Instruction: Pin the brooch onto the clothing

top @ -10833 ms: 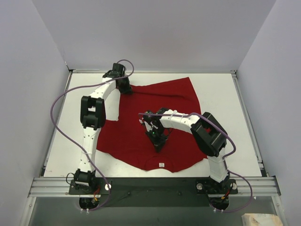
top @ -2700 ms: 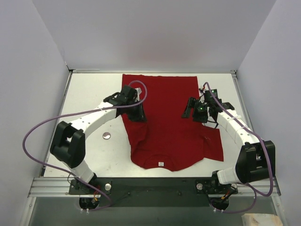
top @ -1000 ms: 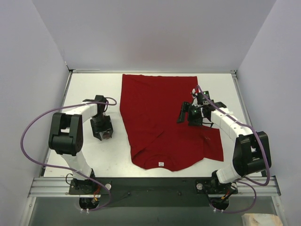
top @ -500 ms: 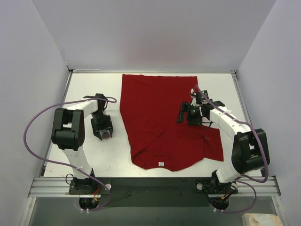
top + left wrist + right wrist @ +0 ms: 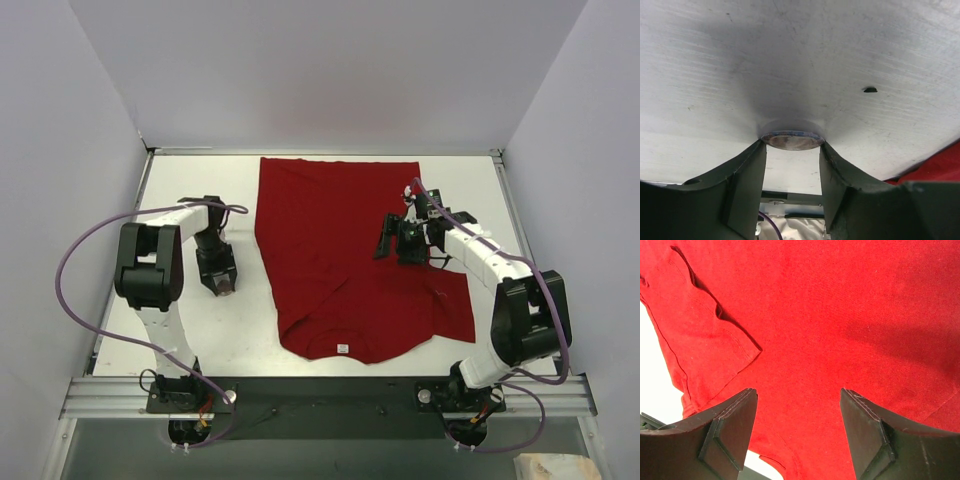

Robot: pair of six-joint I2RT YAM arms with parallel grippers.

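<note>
The brooch (image 5: 226, 287), a small round disc, lies on the white table left of the clothing; in the left wrist view the brooch (image 5: 791, 140) spans the gap between my fingertips. My left gripper (image 5: 221, 281) points down over it, and the left gripper (image 5: 791, 146) has both tips touching the disc's edges. The clothing (image 5: 340, 230), a red T-shirt, lies flat with its collar label (image 5: 343, 349) toward the arms. My right gripper (image 5: 392, 243) hovers open just above the shirt's right half; the right gripper (image 5: 799, 392) has only red clothing (image 5: 840, 315) between its fingers.
A folded sleeve (image 5: 455, 305) sticks out at the shirt's near right; the sleeve (image 5: 705, 330) also shows in the right wrist view. Grey walls enclose the table on three sides. A metal rail (image 5: 320, 392) runs along the near edge. A small dark hole (image 5: 869, 90) marks the table beyond the brooch.
My left gripper's jaws have opened around the brooch, and the left arm has folded in slightly. The right gripper has risen and moved over the shirt.
</note>
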